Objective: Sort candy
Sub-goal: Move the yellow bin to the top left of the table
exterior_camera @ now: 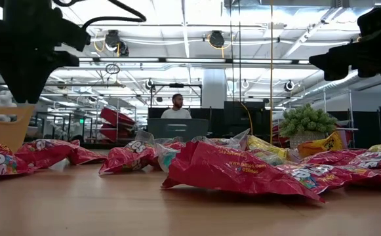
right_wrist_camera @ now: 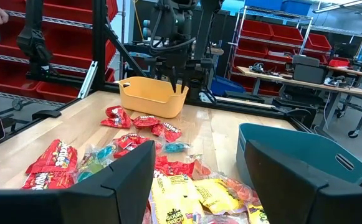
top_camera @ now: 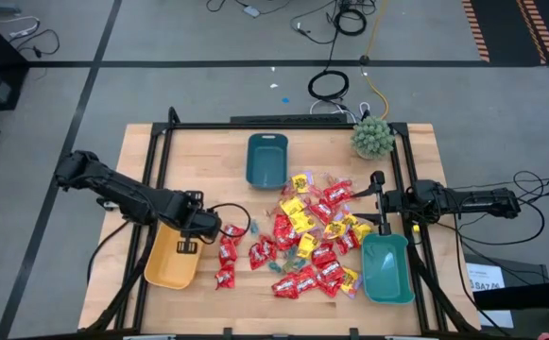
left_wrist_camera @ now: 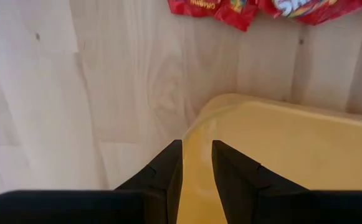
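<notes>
The wooden table (top_camera: 208,293) carries everything: an orange bin (top_camera: 172,257) near the left front, a teal bin (top_camera: 387,267) near the right front, another teal bin (top_camera: 266,159) toward the back, and a spiky green plant (top_camera: 372,137) at the back right corner. Between the bins lies the candy (top_camera: 310,236), a loose heap of red and yellow packets with a few tiny blue and clear wrapped pieces mixed in, none of it visibly sorted yet, as far as the overhead view shows. The left gripper (left_wrist_camera: 196,165) sits at the corner of the orange bin, its two dark fingers pinched onto the rim, one inside the wall and one outside; I would guess it grips the bin to shift it closer to the heap. The right gripper (right_wrist_camera: 196,168) hangs above the table at the back end of the front teal bin, its fingers spread wide and holding nothing, seemingly waiting its turn.
</notes>
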{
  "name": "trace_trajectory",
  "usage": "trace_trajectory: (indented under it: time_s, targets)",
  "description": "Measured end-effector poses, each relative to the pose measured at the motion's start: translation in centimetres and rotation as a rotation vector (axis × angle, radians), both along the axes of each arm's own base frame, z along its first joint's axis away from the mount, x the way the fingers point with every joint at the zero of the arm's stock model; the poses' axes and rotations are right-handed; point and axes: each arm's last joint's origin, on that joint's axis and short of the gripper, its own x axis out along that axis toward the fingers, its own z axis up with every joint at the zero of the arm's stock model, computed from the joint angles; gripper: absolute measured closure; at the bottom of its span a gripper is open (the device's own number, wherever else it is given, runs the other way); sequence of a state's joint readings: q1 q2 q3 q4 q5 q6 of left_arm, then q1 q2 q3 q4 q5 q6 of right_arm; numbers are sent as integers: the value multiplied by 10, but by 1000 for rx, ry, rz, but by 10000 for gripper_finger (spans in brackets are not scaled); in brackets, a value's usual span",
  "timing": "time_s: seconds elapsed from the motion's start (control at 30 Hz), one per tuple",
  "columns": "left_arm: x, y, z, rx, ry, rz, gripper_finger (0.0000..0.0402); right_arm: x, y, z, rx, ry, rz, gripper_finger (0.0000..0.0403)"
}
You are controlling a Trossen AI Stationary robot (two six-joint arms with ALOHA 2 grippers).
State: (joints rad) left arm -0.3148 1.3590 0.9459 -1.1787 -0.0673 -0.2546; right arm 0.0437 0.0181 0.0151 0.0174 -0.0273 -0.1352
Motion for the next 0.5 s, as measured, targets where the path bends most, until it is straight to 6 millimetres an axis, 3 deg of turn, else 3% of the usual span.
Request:
trace_trajectory:
  time_s: [0.5]
  targets:
    - [-4,15,-19,-5,38,38,305,0,0,0,0,0,0,161]
